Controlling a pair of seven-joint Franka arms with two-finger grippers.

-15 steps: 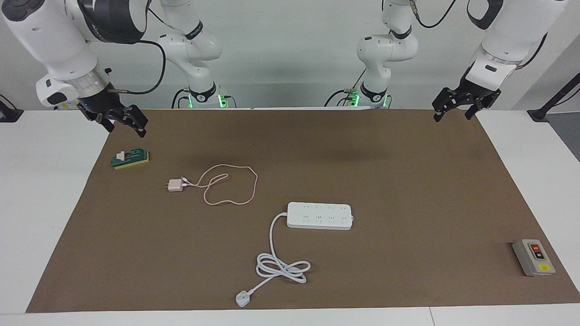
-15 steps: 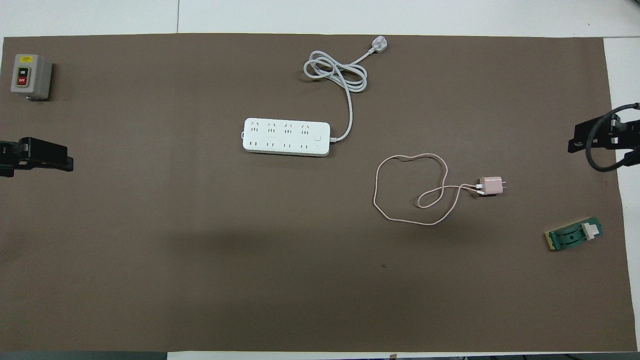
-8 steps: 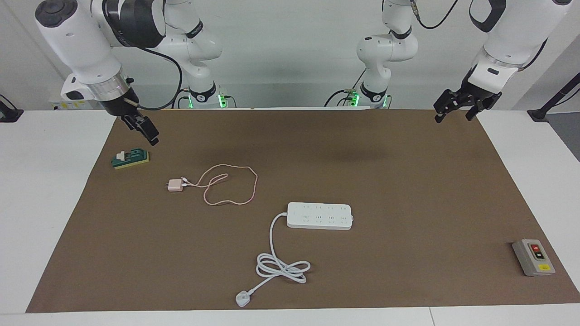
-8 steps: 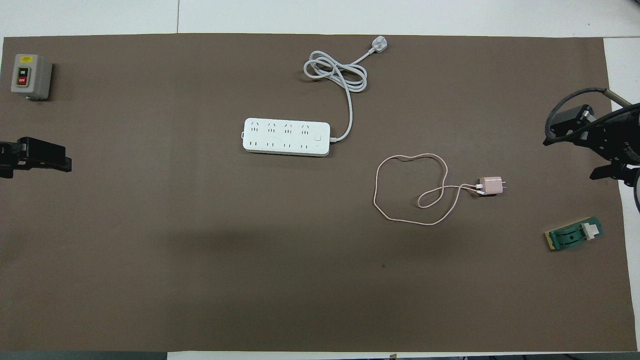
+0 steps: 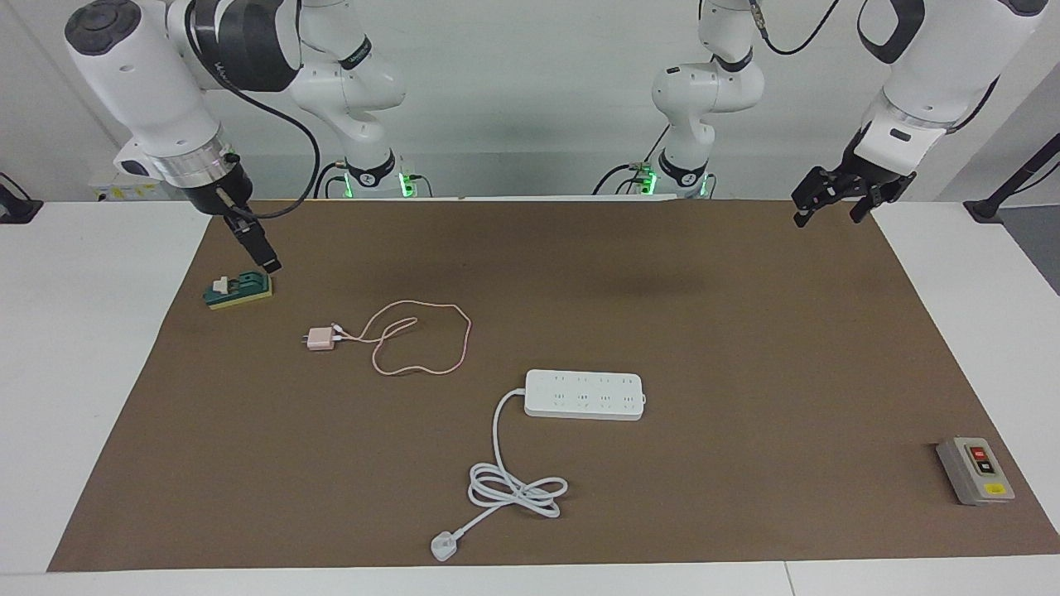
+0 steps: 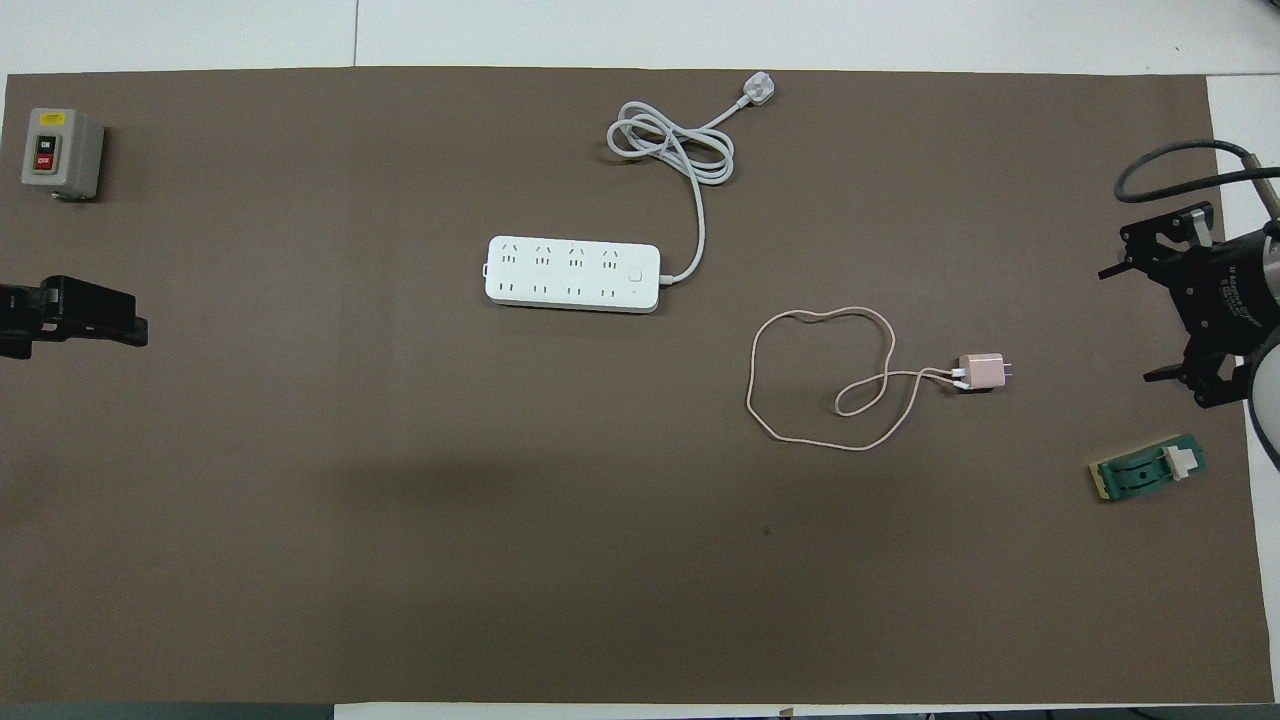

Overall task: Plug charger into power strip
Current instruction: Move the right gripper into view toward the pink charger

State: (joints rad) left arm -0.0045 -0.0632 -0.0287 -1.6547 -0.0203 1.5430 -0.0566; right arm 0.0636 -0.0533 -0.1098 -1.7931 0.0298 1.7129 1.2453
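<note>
The small pale pink cube-shaped charger (image 5: 319, 338) (image 6: 982, 372) is seen lying flat on the brown table mat (image 5: 745, 331) (image 6: 300, 480), its thin pink cable (image 5: 422, 339) (image 6: 820, 375) looped beside it. The long white power strip (image 5: 584, 394) (image 6: 573, 274) is found near the mat's middle, well apart from the charger and farther from the robots.

The right gripper (image 5: 261, 252) (image 6: 1165, 320) is held over the mat's edge, above a green block (image 5: 238, 290) (image 6: 1148, 473); its fingers are spread. The left gripper (image 5: 828, 199) (image 6: 95, 318) is held over the left arm's end of the mat, fingers spread. A grey button box (image 5: 975, 470) (image 6: 60, 152) is set near that end.
</note>
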